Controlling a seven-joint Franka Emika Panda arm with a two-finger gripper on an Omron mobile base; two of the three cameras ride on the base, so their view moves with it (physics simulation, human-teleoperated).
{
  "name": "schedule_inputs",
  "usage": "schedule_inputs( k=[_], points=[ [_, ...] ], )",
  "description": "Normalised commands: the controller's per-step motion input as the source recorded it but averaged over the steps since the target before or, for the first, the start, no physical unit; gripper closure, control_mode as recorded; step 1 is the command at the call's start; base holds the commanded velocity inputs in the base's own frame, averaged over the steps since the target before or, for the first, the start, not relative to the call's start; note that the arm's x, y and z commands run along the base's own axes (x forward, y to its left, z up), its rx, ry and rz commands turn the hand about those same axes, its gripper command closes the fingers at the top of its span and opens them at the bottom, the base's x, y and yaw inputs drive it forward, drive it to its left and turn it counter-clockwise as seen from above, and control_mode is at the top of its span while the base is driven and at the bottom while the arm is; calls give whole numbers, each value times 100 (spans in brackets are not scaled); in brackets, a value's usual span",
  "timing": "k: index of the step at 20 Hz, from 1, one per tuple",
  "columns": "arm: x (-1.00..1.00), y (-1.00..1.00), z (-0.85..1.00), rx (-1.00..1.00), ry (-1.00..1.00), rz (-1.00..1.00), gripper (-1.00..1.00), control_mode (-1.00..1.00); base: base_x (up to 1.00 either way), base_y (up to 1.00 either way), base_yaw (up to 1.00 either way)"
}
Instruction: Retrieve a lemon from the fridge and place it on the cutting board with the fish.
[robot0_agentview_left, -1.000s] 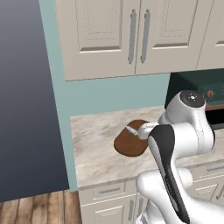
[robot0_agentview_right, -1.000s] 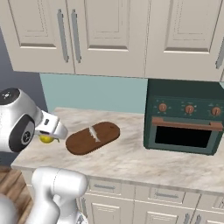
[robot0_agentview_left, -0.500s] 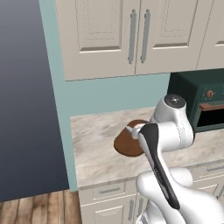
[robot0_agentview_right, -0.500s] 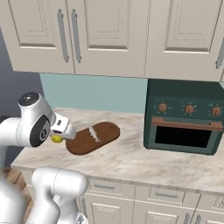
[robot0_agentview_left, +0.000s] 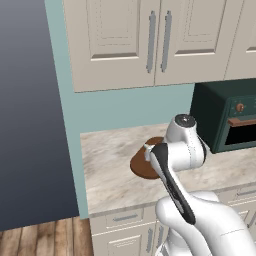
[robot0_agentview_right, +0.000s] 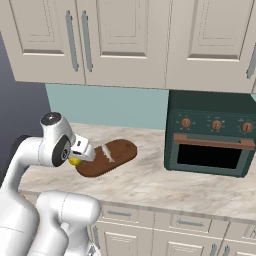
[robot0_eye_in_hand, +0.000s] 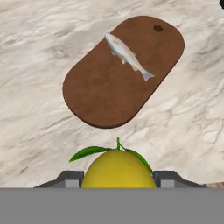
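Lemon (robot0_agentview_right: 74, 161) first: in our right base view we see it as a small yellow spot at the tip of the gripper (robot0_agentview_right: 77, 157), held above the marble counter (robot0_agentview_right: 150, 182) just at the near-left end of the cutting board (robot0_agentview_right: 107, 157). The board is a dark brown oblong, and the fish (robot0_agentview_right: 108, 152) lies pale across its middle. A dark green toaster oven (robot0_agentview_right: 210, 132) stands to the right of the board, well apart from it, under the cream wall cabinets (robot0_agentview_right: 125, 40).

From our left base view, the arm covers most of the board (robot0_agentview_left: 142, 165); we make out only its left edge on the counter (robot0_agentview_left: 110, 170), with the oven (robot0_agentview_left: 225, 117) behind and the dark grey fridge (robot0_agentview_left: 30, 110) side filling the left.

Looking along the hand, we find the lemon (robot0_eye_in_hand: 118, 170) clamped between the two fingers (robot0_eye_in_hand: 70, 178), green leaves at its top. The gripper (robot0_eye_in_hand: 118, 180) is grasping it. Beyond it lies the board (robot0_eye_in_hand: 100, 92), with the fish (robot0_eye_in_hand: 127, 56) set toward its far end, near a small hole. The lemon sits short of the board's near edge in this view, over bare marble (robot0_eye_in_hand: 35, 131).
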Motion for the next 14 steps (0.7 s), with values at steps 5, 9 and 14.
schedule_inputs(
  k=[5, 9, 14],
  points=[
    [41, 0, -29, 0, 4, 0, 100, -100, 0, 0, 0],
    [43, 0, -19, 0, 8, 0, 100, -100, 0, 0, 0],
    [53, 0, -18, 0, 8, 0, 100, -100, 0, 0, 0]
  ],
)
